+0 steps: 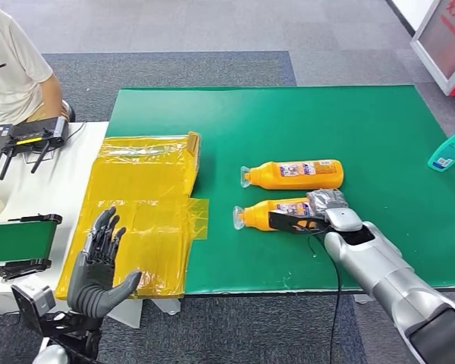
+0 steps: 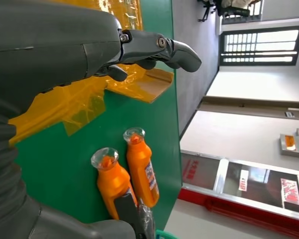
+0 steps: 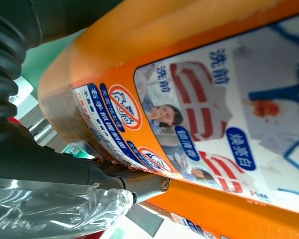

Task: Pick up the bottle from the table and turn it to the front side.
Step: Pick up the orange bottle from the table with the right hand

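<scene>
Two orange bottles lie on their sides on the green mat [image 1: 340, 114], caps pointing left. My right hand [image 1: 328, 211] grips the nearer bottle [image 1: 258, 215] at its base end, a dark thumb lying along its side. Up close, that bottle's label [image 3: 216, 99] shows with a finger [image 3: 140, 181] wrapped under it. The farther bottle [image 1: 296, 174] lies free just behind. My left hand [image 1: 99, 262] hovers open over the front left corner, fingers spread, holding nothing. From the left wrist, the left hand's fingers [image 2: 155, 47] reach out over the yellow-taped cardboard.
A flat piece of cardboard wrapped in yellow tape covers the mat's left part, next to my left hand. A teal spray bottle [image 1: 450, 149] lies at the right edge. A person [image 1: 14, 68] sits at the white side table [image 1: 70, 182] on the left, which carries devices.
</scene>
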Controlling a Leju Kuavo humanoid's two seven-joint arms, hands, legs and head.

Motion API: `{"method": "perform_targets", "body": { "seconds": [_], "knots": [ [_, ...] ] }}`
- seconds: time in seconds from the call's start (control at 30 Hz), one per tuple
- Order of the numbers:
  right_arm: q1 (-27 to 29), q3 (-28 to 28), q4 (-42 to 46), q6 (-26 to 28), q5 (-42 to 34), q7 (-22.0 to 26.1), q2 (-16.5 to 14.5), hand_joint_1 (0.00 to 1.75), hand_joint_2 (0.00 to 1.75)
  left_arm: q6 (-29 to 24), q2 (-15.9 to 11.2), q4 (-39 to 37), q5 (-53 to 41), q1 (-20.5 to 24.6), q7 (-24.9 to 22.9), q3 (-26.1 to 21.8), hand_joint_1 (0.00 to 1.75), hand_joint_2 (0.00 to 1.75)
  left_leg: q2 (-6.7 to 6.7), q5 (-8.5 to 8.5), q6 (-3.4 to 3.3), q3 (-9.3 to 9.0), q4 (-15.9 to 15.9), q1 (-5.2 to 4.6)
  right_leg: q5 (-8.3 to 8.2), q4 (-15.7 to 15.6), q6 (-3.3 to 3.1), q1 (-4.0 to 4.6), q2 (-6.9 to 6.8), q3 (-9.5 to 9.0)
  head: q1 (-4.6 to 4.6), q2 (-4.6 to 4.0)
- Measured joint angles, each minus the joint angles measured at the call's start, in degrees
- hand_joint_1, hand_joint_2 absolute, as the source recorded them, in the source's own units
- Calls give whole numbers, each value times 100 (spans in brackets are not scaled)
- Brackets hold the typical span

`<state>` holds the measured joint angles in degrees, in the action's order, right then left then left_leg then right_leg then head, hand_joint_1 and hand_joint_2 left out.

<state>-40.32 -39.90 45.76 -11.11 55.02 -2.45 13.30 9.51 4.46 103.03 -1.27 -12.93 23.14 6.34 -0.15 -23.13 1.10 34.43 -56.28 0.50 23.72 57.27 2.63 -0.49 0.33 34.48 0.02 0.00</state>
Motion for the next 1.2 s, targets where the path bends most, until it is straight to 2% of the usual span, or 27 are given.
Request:
{"method": "perform_targets", "body": {
  "seconds": [0.1, 0.2, 0.33, 0.5, 0.67, 0.87, 1.03, 1.2],
  "knots": [
    [18, 3, 12, 124, -238, 148, 16, 175, 175, 0, -11, 1, 0, -20, 22, 0, 0, 175, 0, 0, 0, -1, 0, 0, 0, 0, 0, 0, 0, 0, -1, 0],
    [224, 233, 290, 247, -1211, 607, 45, 175, 175, -23, -23, 2, 5, -50, 111, 2, 0, 175, -1, -2, 2, -4, 0, 1, 0, 0, 0, 1, 1, 0, 1, 0],
    [914, 766, 1200, 319, -2551, 1198, 63, 175, 175, -146, -54, 12, -6, -108, 292, 60, 0, 175, -2, -6, 6, -4, 0, 1, 5, 0, -4, 3, -1, 0, -1, 0],
    [2007, 1207, 2509, 349, -3373, 1819, -9, 175, 175, -312, -99, 46, -15, -122, 436, 171, 0, 175, -7, -7, 5, 8, 2, 4, 10, 0, -7, 6, -6, 7, 0, 0],
    [2821, 1367, 3636, 580, -3549, 2285, -277, 175, 175, -463, -96, 50, 163, 38, 408, 222, 0, 175, -6, -12, 10, 11, 2, 4, 13, 0, -9, 5, -4, 13, 0, 0],
    [3251, 1300, 4375, 869, -3629, 2554, -769, 175, 175, -622, 33, -244, 427, 580, -295, 353, 0, 175, -6, -7, 10, 10, 2, 4, 11, 0, -9, 5, -4, 14, -1, 0],
    [3300, 1184, 4445, 1138, -3771, 2687, -1083, 175, 175, -721, 123, -763, 439, 1096, -475, 874, 0, 175, -6, -1, 9, 11, 1, 2, 3, 0, -7, 2, -4, 14, 0, 0],
    [3289, 1184, 4365, 1539, -3840, 2709, -1315, 175, 175, -656, 165, -1027, 462, 1412, -542, 1562, 0, 175, -6, -2, 9, 12, 1, 1, 3, 0, -6, 1, -4, 14, 0, 0]
  ]
}}
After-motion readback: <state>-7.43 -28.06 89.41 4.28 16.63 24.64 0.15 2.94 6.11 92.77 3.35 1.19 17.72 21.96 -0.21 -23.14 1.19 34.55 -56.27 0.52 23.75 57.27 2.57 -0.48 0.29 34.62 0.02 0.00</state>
